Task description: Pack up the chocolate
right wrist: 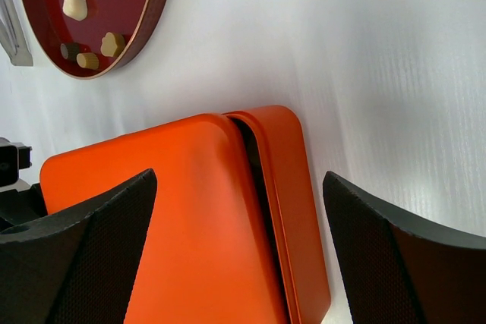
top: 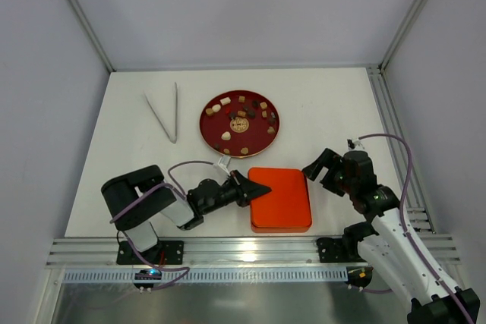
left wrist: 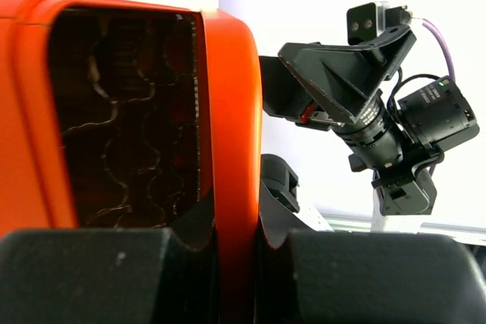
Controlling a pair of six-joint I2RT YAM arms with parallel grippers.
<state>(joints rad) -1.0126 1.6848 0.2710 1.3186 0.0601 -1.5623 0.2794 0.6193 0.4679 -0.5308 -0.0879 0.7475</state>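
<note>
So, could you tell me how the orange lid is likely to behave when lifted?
Probably stiff: the orange lid shows no sag though tilted up by one edge. Likely light, since the left end effector pinches only its rim. Its smooth, glossy surface might slip.

Bright, even overhead light; soft shadows; wrist-view foregrounds blurred; background washed out.

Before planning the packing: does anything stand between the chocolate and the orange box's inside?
Yes. The orange lid covers the box; the left pincer is clamped on its edge. The chocolate lies on the red plate.
</note>
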